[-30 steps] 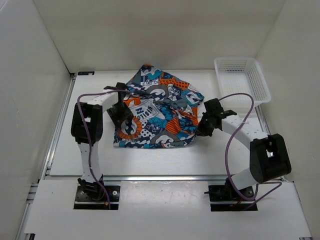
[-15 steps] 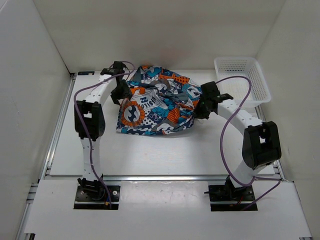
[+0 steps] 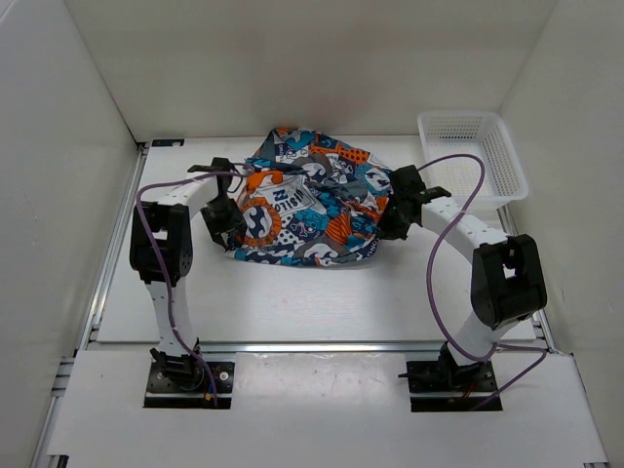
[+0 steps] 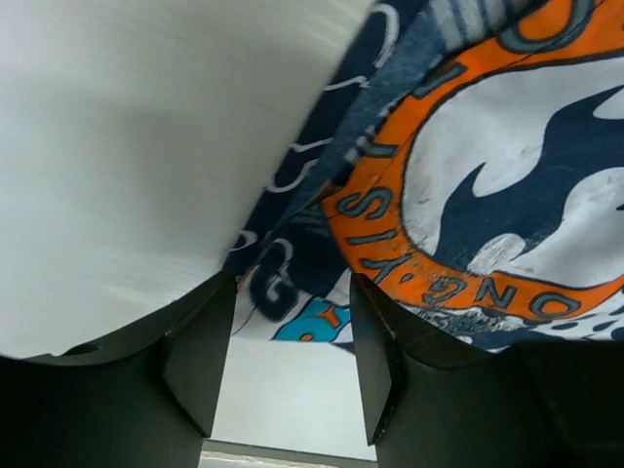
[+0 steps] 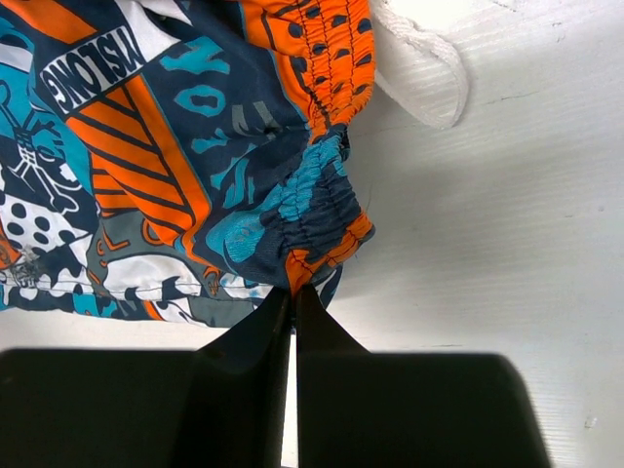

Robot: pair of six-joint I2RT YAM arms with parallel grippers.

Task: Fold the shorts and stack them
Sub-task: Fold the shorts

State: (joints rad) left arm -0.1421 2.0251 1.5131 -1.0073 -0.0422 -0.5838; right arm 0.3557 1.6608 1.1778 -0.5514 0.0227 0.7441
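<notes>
The shorts point(image 3: 307, 210) lie bunched on the table point(image 3: 292, 302), a little toward twelve o'clock from its middle and apart from the basket point(image 3: 473, 156) at two o'clock. My right claw point(image 5: 293, 307) is pressed together on the gathered waistband at the heap's three o'clock edge. It is a thin bite right at the hem, with the white cord point(image 5: 424, 68) loose just beyond. My left claw point(image 4: 288, 366) sits at the nine o'clock edge with its fingers spread, cloth ahead of them but nothing gripped. To fold cleanly, I judge the left should close on the cloth's edge before either side lifts — then both draw apart evenly toward nine and three to flatten the wrinkles. Pulling on the right alone would likely slip that thin pinch.
</notes>
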